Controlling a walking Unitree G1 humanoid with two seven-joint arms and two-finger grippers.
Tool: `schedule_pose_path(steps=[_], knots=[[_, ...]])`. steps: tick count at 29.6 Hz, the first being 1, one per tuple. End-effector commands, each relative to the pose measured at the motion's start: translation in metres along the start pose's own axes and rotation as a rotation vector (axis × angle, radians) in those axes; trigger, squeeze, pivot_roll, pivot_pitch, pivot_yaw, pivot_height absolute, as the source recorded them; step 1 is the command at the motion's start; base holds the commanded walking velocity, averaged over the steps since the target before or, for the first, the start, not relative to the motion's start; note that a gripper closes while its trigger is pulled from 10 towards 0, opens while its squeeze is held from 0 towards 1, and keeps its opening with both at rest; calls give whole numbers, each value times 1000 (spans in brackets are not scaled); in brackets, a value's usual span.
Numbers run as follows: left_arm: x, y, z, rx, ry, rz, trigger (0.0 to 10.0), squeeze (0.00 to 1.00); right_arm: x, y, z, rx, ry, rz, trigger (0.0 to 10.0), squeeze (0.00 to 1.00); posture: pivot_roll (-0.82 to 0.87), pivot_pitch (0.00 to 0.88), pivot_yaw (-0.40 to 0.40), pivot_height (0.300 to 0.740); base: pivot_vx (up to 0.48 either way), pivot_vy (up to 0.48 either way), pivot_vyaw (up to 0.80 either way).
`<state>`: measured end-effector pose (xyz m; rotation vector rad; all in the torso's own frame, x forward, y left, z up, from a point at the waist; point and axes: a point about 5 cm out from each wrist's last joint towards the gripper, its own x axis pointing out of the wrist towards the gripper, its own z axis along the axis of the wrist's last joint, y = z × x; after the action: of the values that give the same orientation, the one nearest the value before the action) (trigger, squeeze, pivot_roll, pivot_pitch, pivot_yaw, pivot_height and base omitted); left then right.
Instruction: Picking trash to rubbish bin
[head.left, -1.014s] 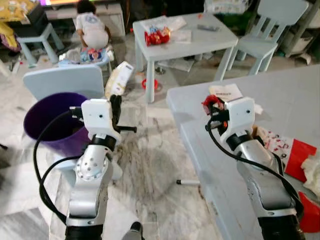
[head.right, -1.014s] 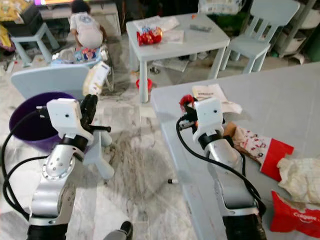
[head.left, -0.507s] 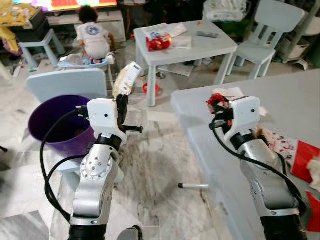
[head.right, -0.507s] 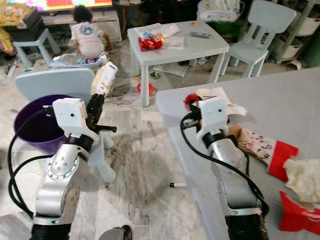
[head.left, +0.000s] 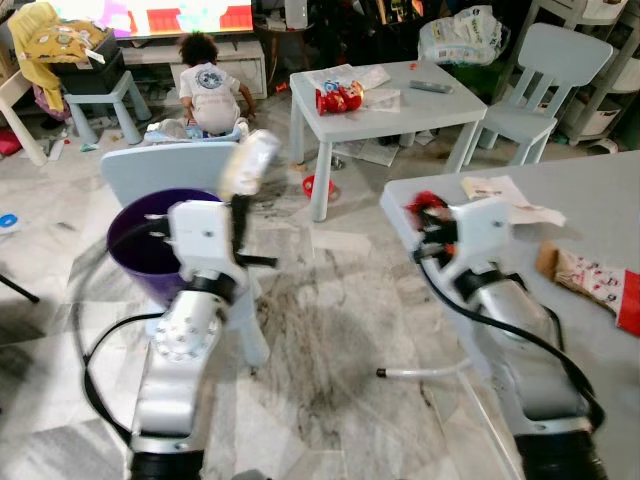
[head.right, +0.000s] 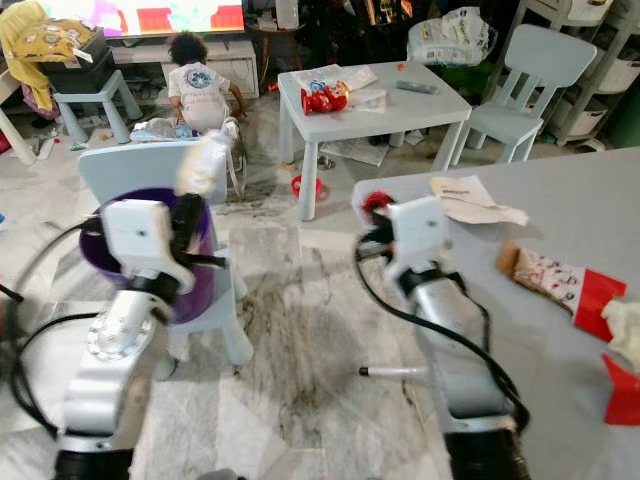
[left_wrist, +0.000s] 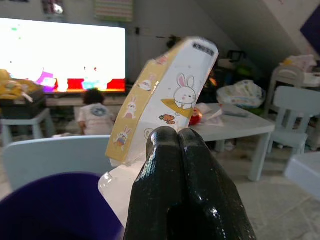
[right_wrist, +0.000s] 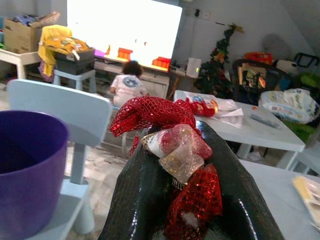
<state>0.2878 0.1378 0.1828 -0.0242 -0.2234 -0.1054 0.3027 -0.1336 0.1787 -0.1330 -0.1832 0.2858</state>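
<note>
The robot stood between the grey table and a purple bin that sat on a small pale-blue child's chair, with both arms raised and loaded. Its left gripper was pinched tight on the clear edge of a yellow snack wrapper printed with rabbits, lifting it up and over toward the bin's near rim, presumably so it would fall inside once let go. The right gripper was clamped around a crumpled wad of red glitter mesh and ribbon, carried out in front of the table's corner and still well short of the bin. I judged the wrapper would be dropped first and the mesh would need a swing or a step to the left. More litter waited on the table: a sheet of paper and a brown-and-red packet. A leg of the grey table stood on the marble floor. A child sat beyond the bin, facing the television.
</note>
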Motion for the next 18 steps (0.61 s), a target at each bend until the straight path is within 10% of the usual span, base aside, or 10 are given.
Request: schedule_pose_path(steps=[1,10,18], knots=[[2,-9,1,-13,-3,-28,0,0,-3,-9,0,-16,0,-24,0,0,57,100,-61,740,0,480,0],[3,-9,0,-11,0,-28,0,0,-2,-9,0,-23,-2,-22,0,0,56,96,-61,740,0,480,0],[3,-11,1,-9,-14,-29,0,0,-3,-10,0,-23,-2,-19,0,0,53,97,-62,740,0,0,474]])
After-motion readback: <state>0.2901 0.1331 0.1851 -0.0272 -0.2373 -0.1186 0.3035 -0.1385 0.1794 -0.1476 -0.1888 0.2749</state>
